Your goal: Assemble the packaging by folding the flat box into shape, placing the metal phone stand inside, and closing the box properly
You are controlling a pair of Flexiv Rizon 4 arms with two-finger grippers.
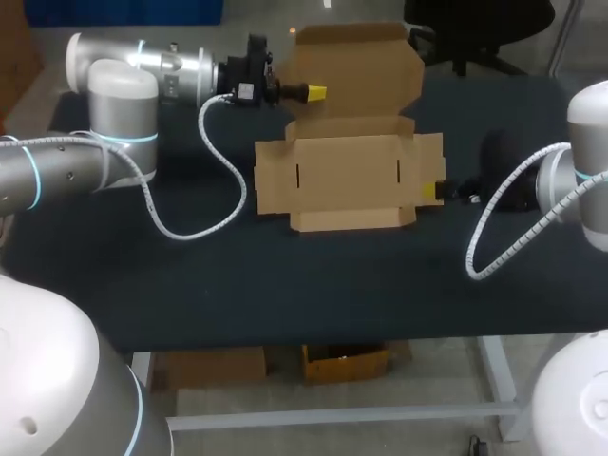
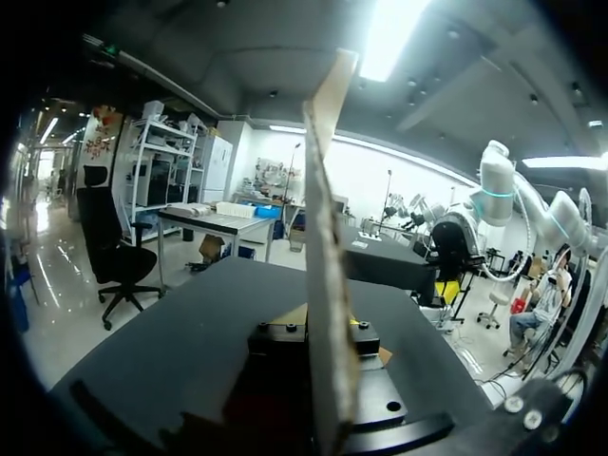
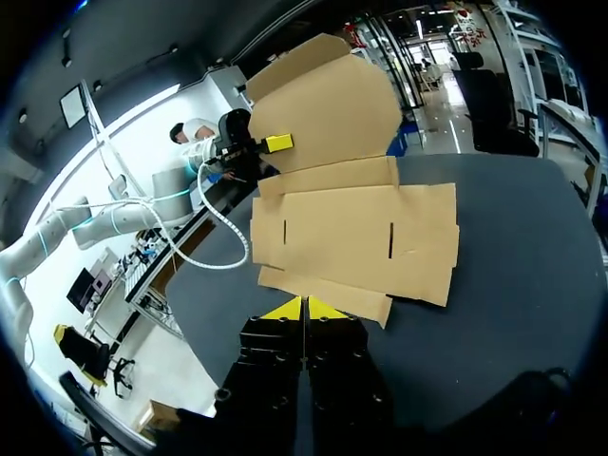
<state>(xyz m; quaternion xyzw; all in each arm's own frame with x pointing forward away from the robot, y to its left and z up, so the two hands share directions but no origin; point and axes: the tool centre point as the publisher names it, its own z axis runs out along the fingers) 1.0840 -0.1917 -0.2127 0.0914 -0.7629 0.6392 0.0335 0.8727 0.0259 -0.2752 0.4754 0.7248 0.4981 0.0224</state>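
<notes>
- Table (image 1: 285,285): dark top. The box (image 1: 347,176) is held over mid-table and is the reference for everything below.
- Box, near side: a narrow front flap (image 1: 351,218) is held up off the table top. The wide base panel behind it is also held up, tilted, with two short slots cut in it, one toward each end.
- Left of the box: the white coiled cable (image 1: 190,223) of the left arm loops across the table top, apart from the cardboard.
- Right gripper (image 1: 432,190): at the box's right-hand side flap, near the flap's front corner. In the right wrist view the two yellow tips are pressed together with only a thin seam between them and nothing clamped. They sit at the edge of the cardboard; I cannot tell whether they touch it or hang just above it.
- Right of the box, beyond the right gripper: a dark shape (image 1: 502,157), too dim to identify.
- Box, far side: the lid panel (image 1: 351,66) stands up from the rear of the base, with its side tabs spread.
- Left gripper (image 1: 316,92): at the left edge of the raised lid panel, above the box's rear left corner. One yellow finger lies on the panel's near face. In the left wrist view the panel shows edge-on, rising from between the fingers, so the fingers are clamped on the lid panel and holding it up.
</notes>
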